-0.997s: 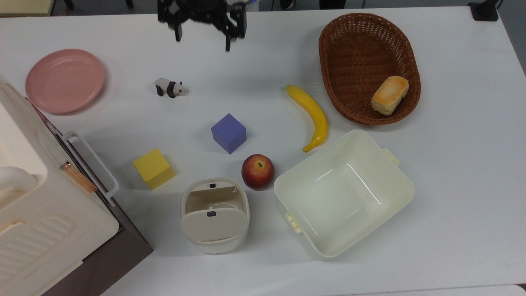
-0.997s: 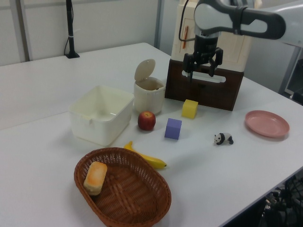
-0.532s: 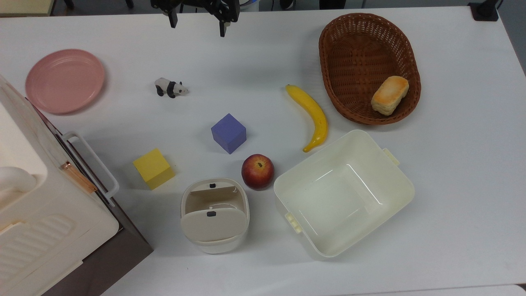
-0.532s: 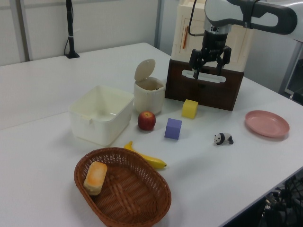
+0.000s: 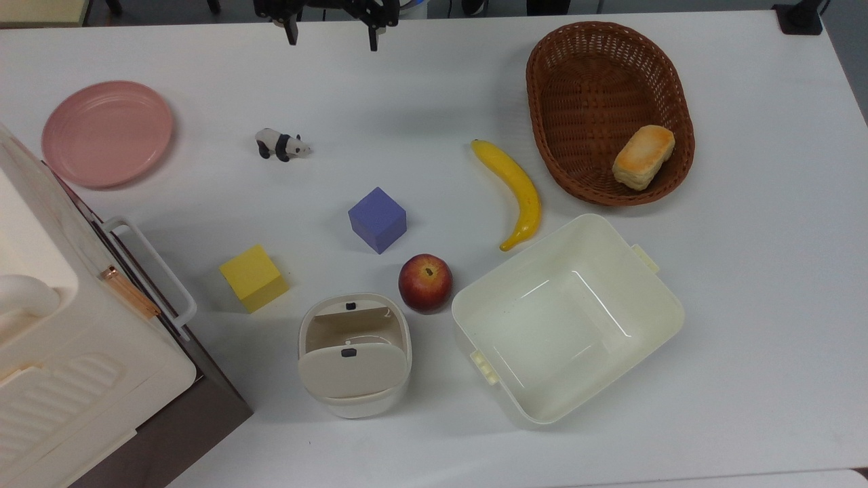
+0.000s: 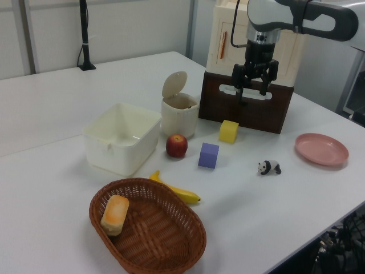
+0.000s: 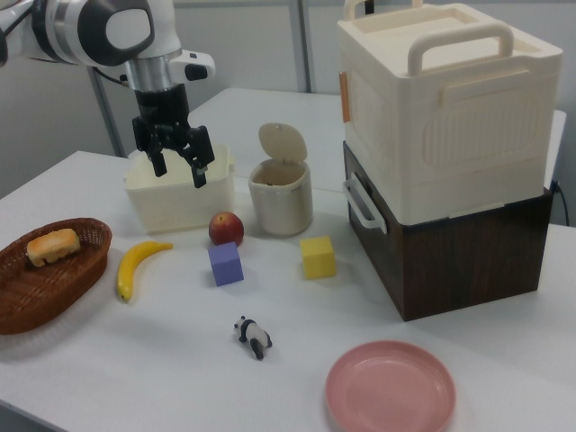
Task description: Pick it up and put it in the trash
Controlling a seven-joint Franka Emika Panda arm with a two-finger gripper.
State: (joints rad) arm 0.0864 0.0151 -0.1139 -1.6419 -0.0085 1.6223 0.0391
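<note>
The trash (image 5: 354, 352) is a small cream bin with its swing flap tilted up; it stands near the table's front edge in the top view, between the yellow cube and the apple. The left view (image 6: 179, 111) and right view (image 7: 281, 193) show the same bin, and I cannot make out what is inside. It, the thing to grab, is out of view. My gripper (image 5: 330, 37) hangs open and empty high over the table's far edge, well away from the trash; the left view (image 6: 251, 91) and right view (image 7: 178, 169) also show it.
On the table lie a toy panda (image 5: 281, 144), purple cube (image 5: 378, 219), yellow cube (image 5: 254, 277), apple (image 5: 425, 282), banana (image 5: 515, 190), large cream tub (image 5: 651, 298), wicker basket (image 5: 542, 74) with bread, and pink plate (image 5: 107, 132). A stacked storage box (image 5: 74, 352) fills the top view's left.
The open, empty gripper has drawn back toward the top view's upper edge, away from the table's middle. Nothing on the table has moved.
</note>
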